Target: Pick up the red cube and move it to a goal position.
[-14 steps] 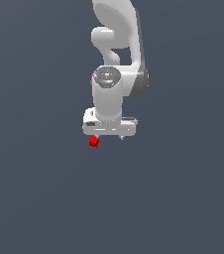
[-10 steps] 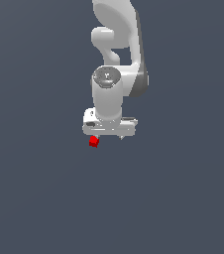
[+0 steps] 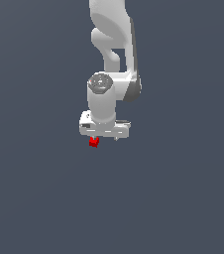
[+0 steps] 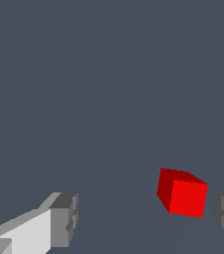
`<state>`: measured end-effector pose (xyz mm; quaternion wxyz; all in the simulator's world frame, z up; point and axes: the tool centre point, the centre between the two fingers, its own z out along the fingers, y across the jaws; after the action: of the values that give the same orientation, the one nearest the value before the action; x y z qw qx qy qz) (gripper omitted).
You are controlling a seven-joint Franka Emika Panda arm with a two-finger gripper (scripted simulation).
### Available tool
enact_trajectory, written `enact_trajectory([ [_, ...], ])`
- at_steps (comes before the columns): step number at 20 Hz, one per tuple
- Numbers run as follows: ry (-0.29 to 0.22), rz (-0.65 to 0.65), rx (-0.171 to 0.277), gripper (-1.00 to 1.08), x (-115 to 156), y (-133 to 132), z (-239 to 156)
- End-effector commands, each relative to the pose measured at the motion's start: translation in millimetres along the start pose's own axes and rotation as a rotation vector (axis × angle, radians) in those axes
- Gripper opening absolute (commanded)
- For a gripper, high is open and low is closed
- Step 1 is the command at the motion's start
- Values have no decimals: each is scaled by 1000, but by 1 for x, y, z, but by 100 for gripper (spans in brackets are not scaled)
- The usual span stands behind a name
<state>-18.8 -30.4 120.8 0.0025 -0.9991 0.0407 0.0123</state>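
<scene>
1. Since the earlier frames the arm has shifted: the gripper (image 4: pixel 143 218) has moved left in the exterior view and come a little lower toward the red cube (image 3: pixel 93 143), the cube unmoved.
2. The jaws stand spread apart, holding nothing; in the wrist view the cube (image 4: pixel 182 192) sits between the fingers (image 4: pixel 64 219), much nearer one pad than the other and touching neither.
3. The cube rests on the dark floor (image 3: pixel 183 198), just below the hand's edge toward the exterior view's left.
4. It looks rigid, light and matte, so it probably won't slip; flat opposite faces suit a centred pinch.
5. It sits slightly turned against the pads, so a small wrist twist may help.
</scene>
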Motion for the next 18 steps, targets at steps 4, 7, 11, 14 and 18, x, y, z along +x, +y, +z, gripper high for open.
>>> enact_trajectory([
  [4,8,53,-2,100,-13,25,35],
  [7,14,84,-3,100,-21,40,55],
  [11,19,116,-4,100,-30,55,77],
  [14,22,134,-4,100,-34,62,89],
  [18,25,147,-3,100,-37,68,99],
])
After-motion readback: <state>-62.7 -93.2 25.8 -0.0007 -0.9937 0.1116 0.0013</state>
